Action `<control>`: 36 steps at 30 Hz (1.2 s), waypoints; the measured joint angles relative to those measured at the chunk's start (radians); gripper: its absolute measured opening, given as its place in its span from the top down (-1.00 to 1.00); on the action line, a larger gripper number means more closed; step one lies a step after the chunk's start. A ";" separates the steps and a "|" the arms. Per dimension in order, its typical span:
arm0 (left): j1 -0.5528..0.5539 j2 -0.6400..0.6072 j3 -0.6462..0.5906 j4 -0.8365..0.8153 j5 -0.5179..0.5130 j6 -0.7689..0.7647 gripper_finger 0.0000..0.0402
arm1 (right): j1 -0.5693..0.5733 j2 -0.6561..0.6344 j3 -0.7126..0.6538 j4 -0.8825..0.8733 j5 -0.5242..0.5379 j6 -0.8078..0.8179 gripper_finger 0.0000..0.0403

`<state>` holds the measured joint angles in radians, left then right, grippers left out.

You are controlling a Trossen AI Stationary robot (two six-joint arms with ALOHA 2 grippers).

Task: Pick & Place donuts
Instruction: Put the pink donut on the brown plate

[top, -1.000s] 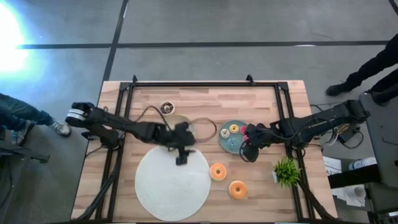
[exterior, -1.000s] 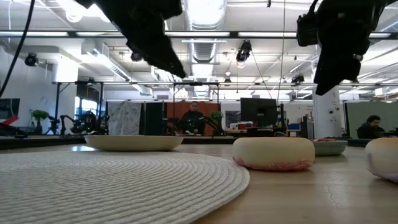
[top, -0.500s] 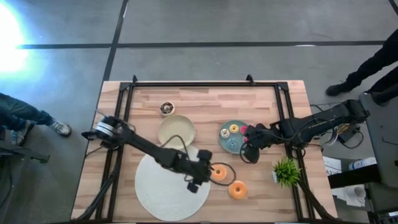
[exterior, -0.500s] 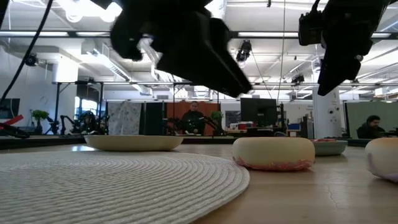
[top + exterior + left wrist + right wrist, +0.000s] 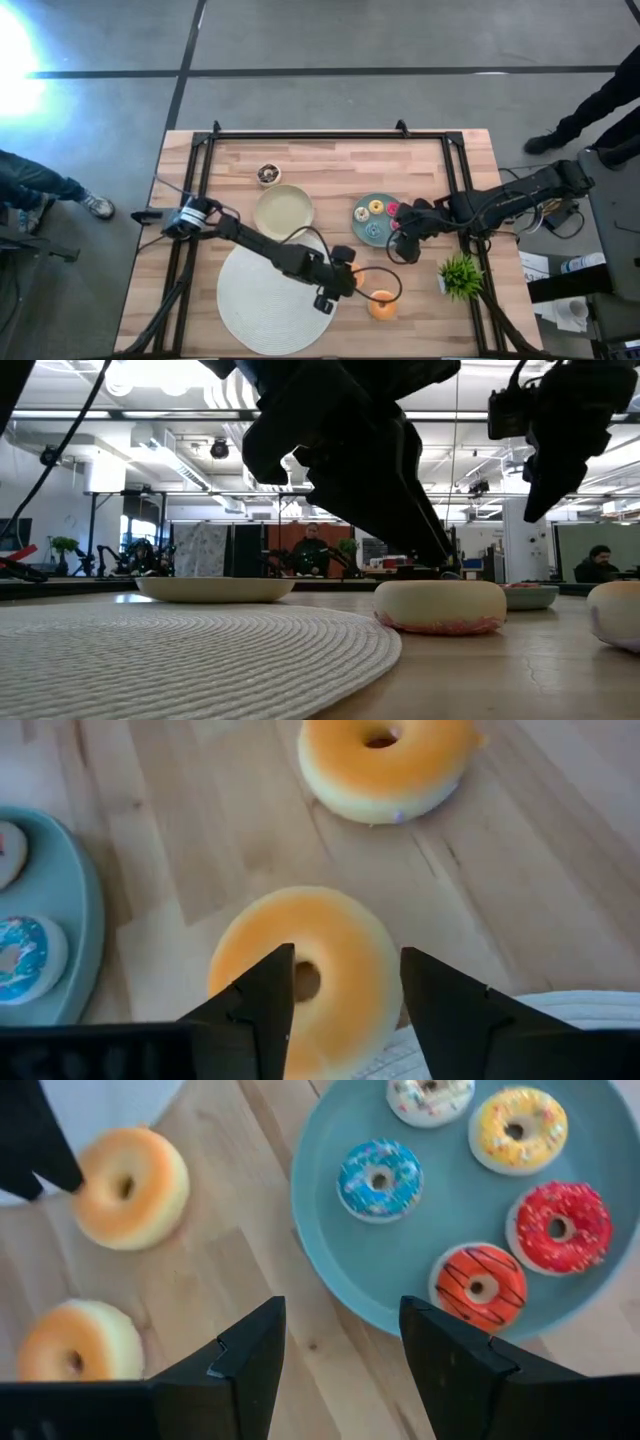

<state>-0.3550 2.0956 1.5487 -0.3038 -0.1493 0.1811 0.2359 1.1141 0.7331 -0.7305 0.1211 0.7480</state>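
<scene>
Two orange donuts lie flat on the wood right of the white mat: one (image 5: 352, 275) (image 5: 310, 970) under my left gripper, the other (image 5: 381, 306) (image 5: 385, 760) nearer the table's near edge. My left gripper (image 5: 345, 982) (image 5: 337, 287) is open above the first donut, with one finger over its hole and the other at its rim. The teal plate (image 5: 330, 1240) (image 5: 362, 232) holds several iced donuts, among them blue (image 5: 378, 1178), yellow (image 5: 517, 1128) and red (image 5: 560, 1225). My right gripper (image 5: 340, 1320) (image 5: 400, 243) hangs open over the plate's near rim. A dark brown donut (image 5: 268, 174) lies near the far edge. My left gripper comes down from above on the orange donut (image 5: 440, 605) beside the mat, its open fingers (image 5: 265, 990) over the donut's top. I cannot tell whether they touch it.
A beige plate (image 5: 283, 210) sits beyond the white mat (image 5: 262, 300). A small green plant (image 5: 460, 272) stands near the right edge, close to my right arm. People stand beside the table on the left and at the far right.
My left gripper has swept from over the beige plate and the mat's far edge toward the table's near right, across the mat, and come down over the orange donut beside the mat. The donuts have kept their places.
</scene>
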 joint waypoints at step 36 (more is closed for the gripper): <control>0.117 -0.184 -0.034 -0.075 0.084 -0.317 1.00 | 0.000 -0.065 0.003 0.087 0.013 -0.290 0.06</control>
<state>-0.2382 1.9118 1.5145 -0.3789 -0.0653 -0.1362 0.2356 1.0494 0.7358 -0.6435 0.1339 0.4578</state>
